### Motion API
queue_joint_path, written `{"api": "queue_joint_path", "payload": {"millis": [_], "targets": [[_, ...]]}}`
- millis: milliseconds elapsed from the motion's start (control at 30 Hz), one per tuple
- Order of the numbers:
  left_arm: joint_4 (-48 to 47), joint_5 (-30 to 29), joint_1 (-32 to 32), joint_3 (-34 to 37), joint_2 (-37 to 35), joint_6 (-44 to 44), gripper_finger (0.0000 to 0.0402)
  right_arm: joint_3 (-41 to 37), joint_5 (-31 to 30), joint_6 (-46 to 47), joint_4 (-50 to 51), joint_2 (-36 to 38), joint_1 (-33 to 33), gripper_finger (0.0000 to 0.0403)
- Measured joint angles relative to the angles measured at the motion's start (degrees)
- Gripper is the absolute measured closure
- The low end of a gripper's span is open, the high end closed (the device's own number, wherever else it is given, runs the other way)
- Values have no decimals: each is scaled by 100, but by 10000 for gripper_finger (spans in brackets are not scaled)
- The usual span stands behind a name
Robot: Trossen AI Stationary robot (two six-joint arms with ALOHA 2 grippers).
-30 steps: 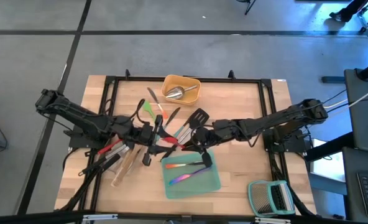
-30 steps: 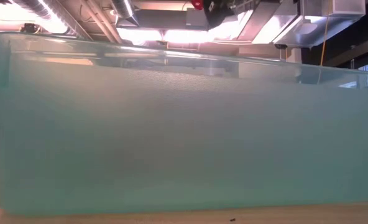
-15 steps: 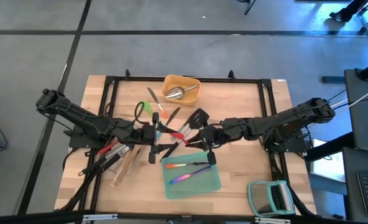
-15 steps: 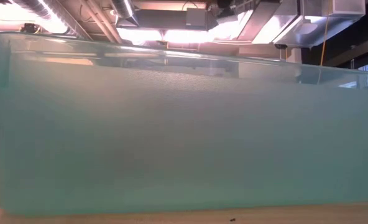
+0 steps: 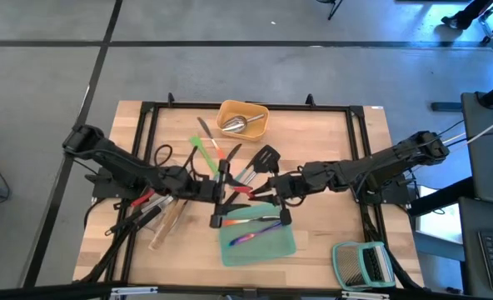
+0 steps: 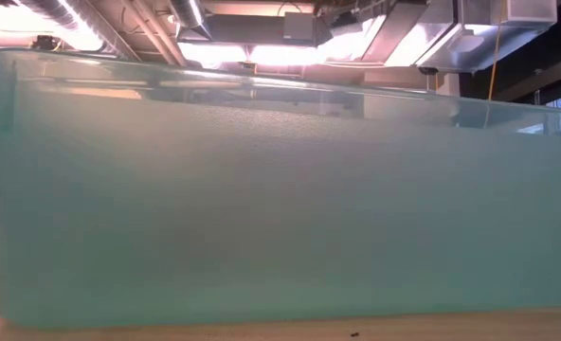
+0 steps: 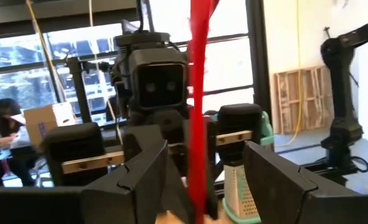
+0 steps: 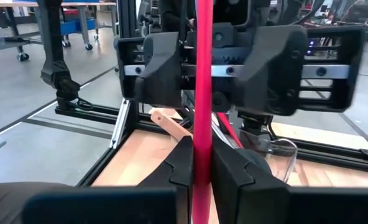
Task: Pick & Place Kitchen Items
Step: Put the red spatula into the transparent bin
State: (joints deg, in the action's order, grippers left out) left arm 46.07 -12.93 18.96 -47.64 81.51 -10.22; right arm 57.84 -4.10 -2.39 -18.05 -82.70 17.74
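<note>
A red-handled utensil (image 8: 202, 93) stands upright over the table's middle, between my two grippers, which face each other. My right gripper (image 8: 202, 158), reaching in from the table's right (image 5: 273, 190), is shut on its handle. My left gripper (image 7: 202, 152) comes from the left (image 5: 221, 197) and is open. Its fingers stand on either side of the red handle (image 7: 197, 112) with a gap on each side. The utensil's head is out of view. My right gripper pinches the red handle (image 8: 202, 124) between its two fingers. The fingers lie about level, come from the table's right side and cross the handle. The handle stands upright in the hold and runs up past the fingers out of the picture.
A teal tray (image 5: 280, 246) with cutlery lies just near of the grippers and fills the low view (image 6: 280, 189). A yellow tray (image 5: 255, 108) holds a steel scoop at the far middle. Loose utensils lie at the left (image 5: 159, 208) and centre (image 5: 266, 156). A grater sits near right.
My left gripper has moved toward the table's right, closing in on the right gripper and the red handle. My right gripper has drawn back a little toward the right with the utensil still in its fingers.
</note>
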Motion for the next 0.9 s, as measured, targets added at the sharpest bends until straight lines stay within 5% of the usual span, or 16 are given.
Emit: {"api": "queue_joint_path", "payload": {"millis": [600, 900], "targets": [[-10, -87, -192, -16, 5, 201, 260, -6, -372, -63, 28, -2, 1, 373], [-104, -44, -225, -19, 5, 116, 384, -9, -387, -133, 47, -7, -11, 373]]}}
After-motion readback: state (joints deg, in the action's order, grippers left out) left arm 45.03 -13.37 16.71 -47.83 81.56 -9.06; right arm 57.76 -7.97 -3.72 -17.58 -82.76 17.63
